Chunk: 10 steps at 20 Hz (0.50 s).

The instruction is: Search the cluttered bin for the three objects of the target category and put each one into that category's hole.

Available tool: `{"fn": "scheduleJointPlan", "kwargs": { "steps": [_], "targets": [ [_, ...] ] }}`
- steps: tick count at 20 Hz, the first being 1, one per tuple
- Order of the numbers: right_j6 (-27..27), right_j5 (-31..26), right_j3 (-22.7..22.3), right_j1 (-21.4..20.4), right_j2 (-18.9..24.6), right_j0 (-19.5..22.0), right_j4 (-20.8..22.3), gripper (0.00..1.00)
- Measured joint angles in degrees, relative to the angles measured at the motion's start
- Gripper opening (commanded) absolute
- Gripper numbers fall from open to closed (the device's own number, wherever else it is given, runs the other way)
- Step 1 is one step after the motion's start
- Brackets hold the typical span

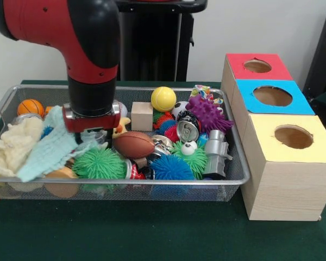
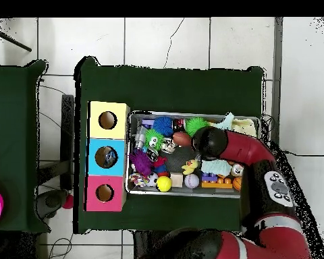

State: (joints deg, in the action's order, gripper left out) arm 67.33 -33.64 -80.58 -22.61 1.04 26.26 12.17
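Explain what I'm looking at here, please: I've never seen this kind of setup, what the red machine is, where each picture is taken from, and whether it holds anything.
The red and black machine is a robot arm with a gripper at its end. One picture is taken from across the table, facing the robot; the other looks straight down from above.

On the green table sits the bin, a wire-mesh basket crammed with toys: a toy football, a yellow ball, spiky rubber balls, a wooden cube, a crushed can and cloths.

Beside it stands a wooden box with red, blue and yellow tops. There is a hole in each one.

The gripper is lowered into the clutter; its jaws are open and hold nothing.
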Motion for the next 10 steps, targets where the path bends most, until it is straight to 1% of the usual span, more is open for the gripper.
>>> {"fn": "scheduleJointPlan", "kwargs": {
  "steps": [3,4,10],
  "targets": [
    [-0.01,-2.38,2.32,0.18,1.08,1.77,1.69,1.0],
    [-0.01,-3.75,3.83,0.35,1.9,2.93,2.8,1.0],
    [-0.06,-7.01,8.81,1.07,4.59,5.87,6.29,1.0]
  ]
}}
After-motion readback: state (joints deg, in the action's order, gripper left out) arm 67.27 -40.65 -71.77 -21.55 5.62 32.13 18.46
